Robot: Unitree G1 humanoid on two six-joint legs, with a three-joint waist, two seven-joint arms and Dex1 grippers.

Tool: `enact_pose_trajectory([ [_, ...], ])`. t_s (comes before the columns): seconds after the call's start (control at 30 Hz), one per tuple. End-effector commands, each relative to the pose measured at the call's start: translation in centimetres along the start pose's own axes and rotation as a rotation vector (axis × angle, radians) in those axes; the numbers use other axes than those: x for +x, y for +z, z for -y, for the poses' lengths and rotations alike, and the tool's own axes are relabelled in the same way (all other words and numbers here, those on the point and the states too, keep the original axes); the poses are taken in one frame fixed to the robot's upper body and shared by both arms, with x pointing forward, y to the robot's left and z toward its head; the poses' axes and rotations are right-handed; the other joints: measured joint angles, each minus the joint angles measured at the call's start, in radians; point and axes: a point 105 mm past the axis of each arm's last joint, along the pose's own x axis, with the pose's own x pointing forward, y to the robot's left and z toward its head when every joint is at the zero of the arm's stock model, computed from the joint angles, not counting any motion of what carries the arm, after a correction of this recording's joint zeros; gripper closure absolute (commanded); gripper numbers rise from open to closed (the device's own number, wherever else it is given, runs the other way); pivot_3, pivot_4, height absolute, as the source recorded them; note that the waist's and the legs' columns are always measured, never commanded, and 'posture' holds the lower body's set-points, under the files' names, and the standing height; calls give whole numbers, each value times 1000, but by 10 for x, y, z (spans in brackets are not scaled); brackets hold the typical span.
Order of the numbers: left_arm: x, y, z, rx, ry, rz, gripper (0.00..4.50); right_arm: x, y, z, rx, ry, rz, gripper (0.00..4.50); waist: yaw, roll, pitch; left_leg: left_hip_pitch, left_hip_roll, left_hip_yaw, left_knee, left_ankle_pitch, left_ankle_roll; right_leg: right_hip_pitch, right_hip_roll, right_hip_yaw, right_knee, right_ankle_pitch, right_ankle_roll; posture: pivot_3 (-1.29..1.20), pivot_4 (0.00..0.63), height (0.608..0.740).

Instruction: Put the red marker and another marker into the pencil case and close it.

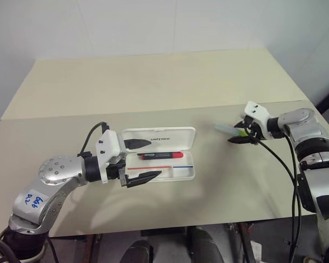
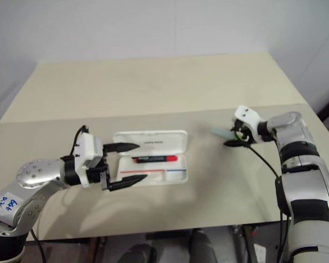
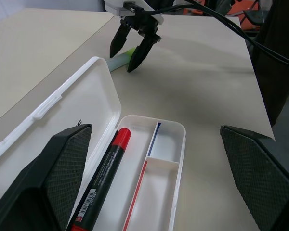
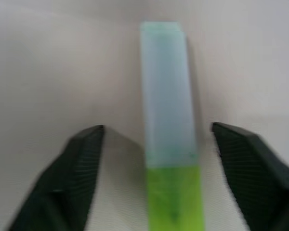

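Note:
The pencil case (image 1: pixel 178 137) lies open on the table, lid folded back, and the red marker (image 1: pixel 162 155) rests in its tray along the hinge side. My left gripper (image 1: pixel 153 159) hovers open over the case's left end, one finger above the lid and one at the tray's front edge. Out to the right lies the other marker (image 1: pixel 225 129), pale mint with a bright green end. My right gripper (image 1: pixel 238 135) points down at it. In the right wrist view that marker (image 4: pixel 166 96) lies between the open fingers (image 4: pixel 77 168), with a gap on each side.
The cream table (image 1: pixel 153 82) has a seam across its middle and wide bare room behind the case. Its right edge runs close past my right arm. A black cable (image 1: pixel 285 164) hangs from the right wrist over the table's front right corner.

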Motion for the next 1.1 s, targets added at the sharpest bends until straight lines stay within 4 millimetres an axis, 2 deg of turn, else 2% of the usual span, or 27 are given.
enact_pose_trajectory([
  [0.03,-1,10,3,38,-12,21,0,-2,8,0,-10,17,18,2073,-1,0,0,0,0,0,1,0,0,0,0,0,0,0,0,0,150,740],
  [0.17,-3,10,0,45,-1,15,0,1,6,-5,-13,52,9,3422,-1,0,0,0,0,0,3,0,0,0,0,0,3,0,0,0,150,740],
  [0.43,-6,9,-1,55,-1,5,0,4,6,-11,-24,87,11,3416,-1,0,0,0,0,0,4,0,0,0,0,1,3,0,0,0,150,740],
  [0.63,-12,6,-4,60,-9,-19,0,-2,6,-15,-32,129,22,3416,-1,0,0,0,0,0,4,0,-1,0,0,1,4,0,0,0,150,740],
  [0.87,-25,-2,-9,58,-5,-54,0,-29,10,-15,-48,135,51,3416,3,0,0,0,0,0,4,0,0,0,0,1,3,0,0,0,150,740],
  [1.0,-31,-6,-12,54,0,-66,0,-47,11,-24,-62,149,56,3416,6,0,0,-1,0,-1,4,-1,0,0,0,0,3,0,0,0,150,740],
  [1.1,-33,-9,-12,54,-9,-72,0,-57,21,-36,-74,171,85,3416,6,0,0,-1,0,0,4,-1,0,0,0,0,3,0,0,0,150,740],
])
